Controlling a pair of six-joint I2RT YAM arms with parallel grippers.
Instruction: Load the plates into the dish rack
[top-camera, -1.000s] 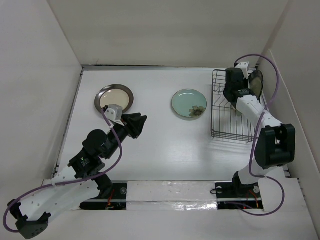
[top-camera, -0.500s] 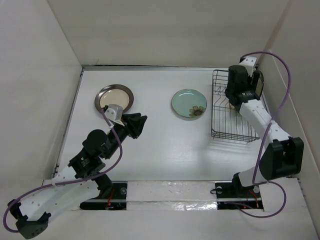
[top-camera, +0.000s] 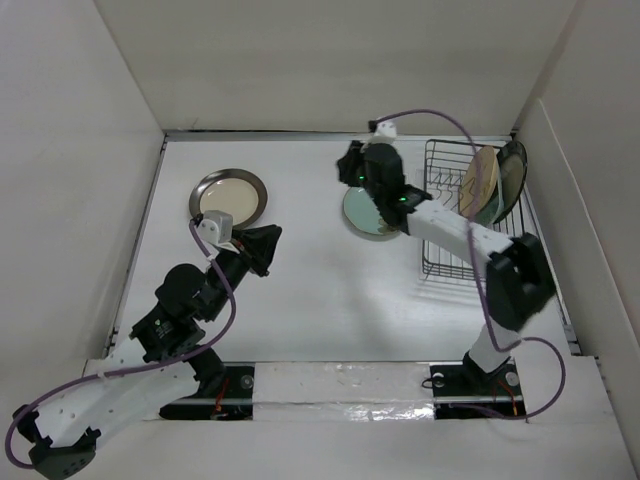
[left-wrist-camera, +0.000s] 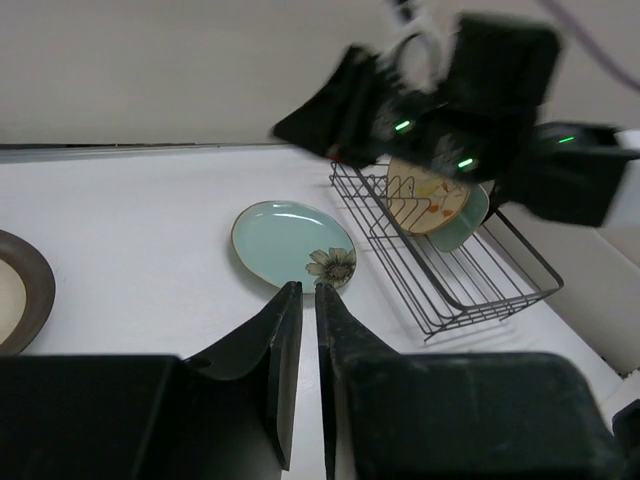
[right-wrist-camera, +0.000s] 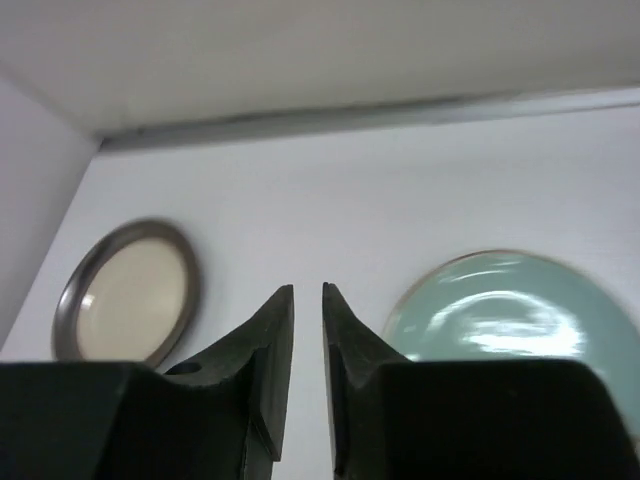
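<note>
A pale-teal flowered plate (top-camera: 368, 220) lies flat mid-table, partly under my right arm; it also shows in the left wrist view (left-wrist-camera: 285, 238) and the right wrist view (right-wrist-camera: 520, 315). A dark-rimmed plate with a cream centre (top-camera: 231, 195) lies at the far left (right-wrist-camera: 128, 290). The black wire dish rack (top-camera: 450, 250) stands at the right. A cream floral plate (top-camera: 483, 180) and a dark-rimmed plate (top-camera: 513, 172) stand in it on edge, and a pale-teal dish (left-wrist-camera: 465, 222) sits behind the floral one. My right gripper (top-camera: 347, 167) hovers slightly open and empty over the teal plate's far-left edge. My left gripper (top-camera: 264, 243) is shut and empty.
White walls close in the table at the back, left and right. My right arm (left-wrist-camera: 450, 100) stretches from the rack side across to the middle, above the teal plate. The left arm's cable (top-camera: 225, 290) loops beside its wrist.
My right gripper has swung left from over the rack to above the teal plate. The plates stand in the rack uncovered. My left gripper has shifted slightly left.
</note>
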